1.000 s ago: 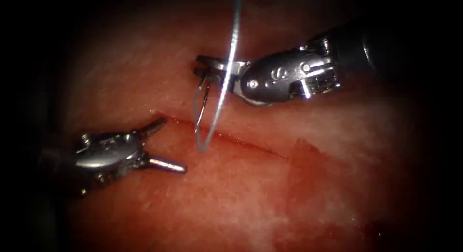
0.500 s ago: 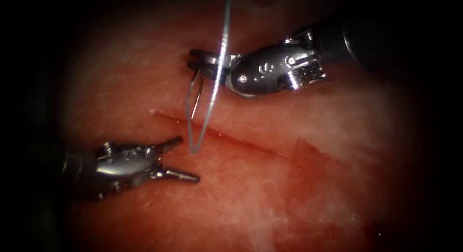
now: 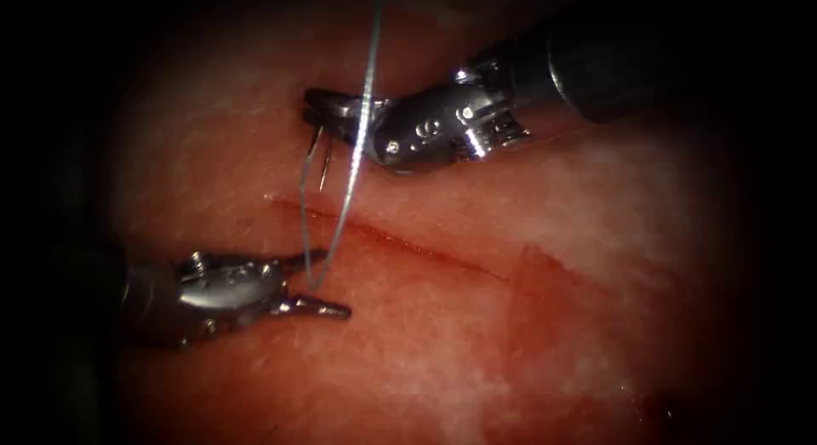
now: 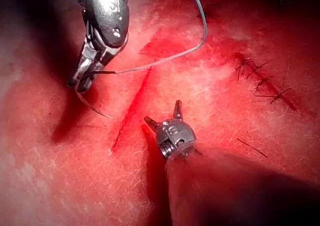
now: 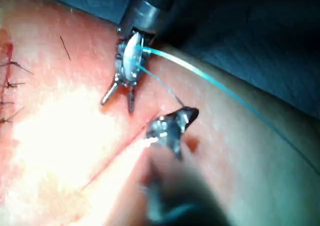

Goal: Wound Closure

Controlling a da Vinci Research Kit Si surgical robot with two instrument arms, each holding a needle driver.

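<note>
The left hand (image 3: 315, 283) gapes empty below the thread (image 3: 340, 215) loop by the cut (image 3: 400, 241), while the right hand (image 3: 328, 109) pinches the stiff, slippery needle (image 3: 313, 160) near its swaged end, hanging clear above the tissue (image 3: 511, 343); best gripped mid-curve.

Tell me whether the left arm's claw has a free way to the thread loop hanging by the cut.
Probably yes. The left claw is open and holds nothing, and the thread loop hangs above its jaws. The right claw holds the needle above the tissue, clear of that path.
</note>
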